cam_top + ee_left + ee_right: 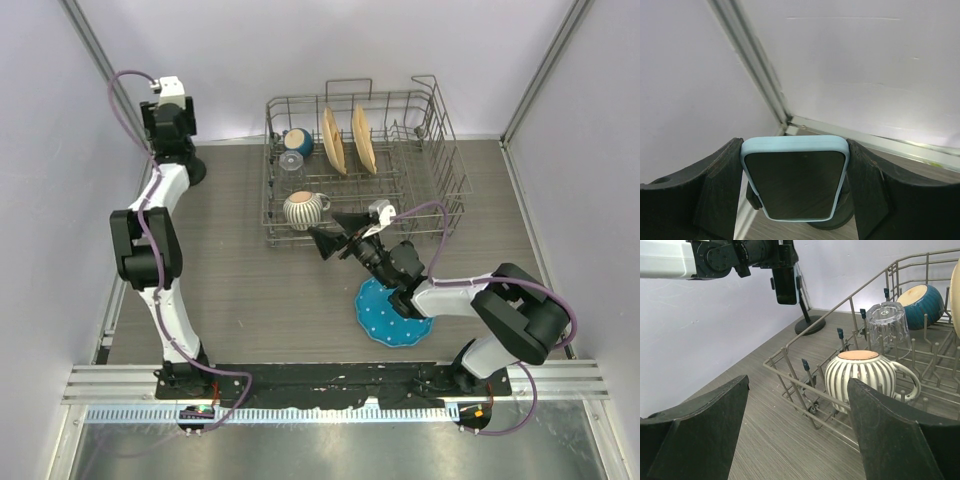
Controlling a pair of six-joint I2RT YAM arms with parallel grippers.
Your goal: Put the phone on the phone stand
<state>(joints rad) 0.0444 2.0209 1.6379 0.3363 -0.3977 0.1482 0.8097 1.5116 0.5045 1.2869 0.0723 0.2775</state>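
Observation:
The phone [794, 182], light blue rim and dark face, stands upright between the fingers of my left gripper [795, 142], which is shut on its two long edges. Just behind and under it is the black phone stand [839, 220]; its cradle arm [754, 201] pokes out at the phone's lower left. I cannot tell whether the phone rests in the cradle. From the right wrist view the phone [786, 286] hangs at the top of the stand's post, above the round base [810, 326]. My right gripper [797, 385] is open and holds nothing, in front of the dish rack.
A wire dish rack [440, 130] at the back holds a striped mug [302, 210], an upturned glass [291, 161], a blue bowl [298, 142] and two wooden plates [335, 140]. A blue dotted plate [385, 315] lies under the right arm. The stand is in the far left corner by the walls.

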